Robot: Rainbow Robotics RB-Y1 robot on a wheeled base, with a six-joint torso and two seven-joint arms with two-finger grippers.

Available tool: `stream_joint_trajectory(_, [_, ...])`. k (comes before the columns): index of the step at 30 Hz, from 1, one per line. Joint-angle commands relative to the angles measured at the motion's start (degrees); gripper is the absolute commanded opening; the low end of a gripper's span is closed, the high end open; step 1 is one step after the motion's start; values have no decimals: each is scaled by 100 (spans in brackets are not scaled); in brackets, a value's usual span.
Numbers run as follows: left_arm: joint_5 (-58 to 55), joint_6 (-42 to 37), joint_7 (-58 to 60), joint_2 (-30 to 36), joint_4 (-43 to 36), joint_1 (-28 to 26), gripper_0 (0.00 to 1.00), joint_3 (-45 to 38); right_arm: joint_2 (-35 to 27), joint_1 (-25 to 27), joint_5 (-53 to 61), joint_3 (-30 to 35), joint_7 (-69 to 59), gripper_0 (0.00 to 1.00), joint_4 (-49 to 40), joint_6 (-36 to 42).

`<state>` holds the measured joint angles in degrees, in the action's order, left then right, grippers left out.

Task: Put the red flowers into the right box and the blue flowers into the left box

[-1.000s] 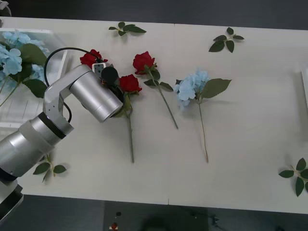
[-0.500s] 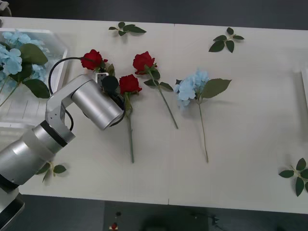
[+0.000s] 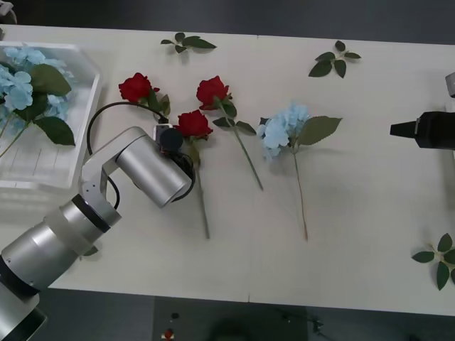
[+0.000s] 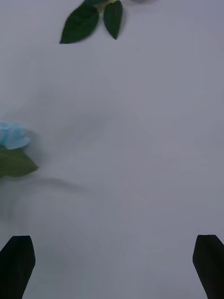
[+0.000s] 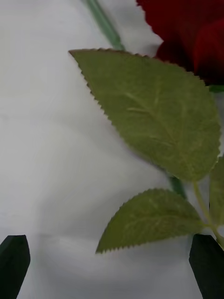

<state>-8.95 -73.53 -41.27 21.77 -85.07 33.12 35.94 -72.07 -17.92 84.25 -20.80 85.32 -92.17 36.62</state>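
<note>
Three red flowers lie on the white table: one rose [image 3: 135,87] at the back left, one [image 3: 212,91] to its right, and one [image 3: 192,124] nearer me. My left arm's wrist [image 3: 153,174] hangs over the stem of that nearest rose. In the left wrist view my left gripper [image 5: 112,268] is open, with the rose's leaves [image 5: 154,107] and red bloom [image 5: 191,28] just beyond its fingertips. A blue flower [image 3: 283,128] lies mid-table, also seen as [image 4: 11,135]. The left box [image 3: 85,106] holds more blue flowers [image 3: 18,82]. My right gripper [image 3: 394,129] is open over bare table. The right box is out of view.
Loose green leaf sprigs lie at the back [image 3: 188,41], back right [image 3: 334,60] and near right [image 3: 441,259]; the back right one appears in the right wrist view as [image 4: 93,16]. The table's front edge runs close below the flower stems.
My left arm has slid right and nearer, uncovering the back left rose. The nearest rose's stem has swung slightly right. My right gripper has come in from the right edge.
</note>
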Motion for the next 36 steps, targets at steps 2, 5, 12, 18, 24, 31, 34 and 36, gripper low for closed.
stream_joint_trajectory(2, [175,-268,-109,-252,-45,300,100,19,607,281,-313,393,-33,100,-601,293])
stream_joint_trajectory(5, [183,-276,-118,-252,-45,362,100,19,879,272,-647,393,-208,100,-777,478])
stream_joint_trajectory(12, [324,-259,-162,-252,17,388,100,19,1591,228,-1833,393,-1070,100,-1436,1111])
stream_joint_trajectory(18, [473,-74,-144,-252,298,371,97,19,2171,8,-2712,375,-1694,100,-1770,1761])
stream_joint_trajectory(24, [491,225,-162,-270,623,371,74,19,2593,-423,-3556,-108,-2133,100,-1647,1990])
stream_joint_trajectory(31, [491,286,-171,-296,632,371,48,27,2980,-888,-4637,-785,-2740,100,-1295,1981])
stream_joint_trajectory(34, [491,304,-188,-296,632,371,44,27,3094,-1082,-4778,-970,-2854,100,-1102,1981])
stream_joint_trajectory(36, [500,304,-188,-296,632,371,44,54,3217,-1170,-4839,-987,-2854,100,-926,1990])
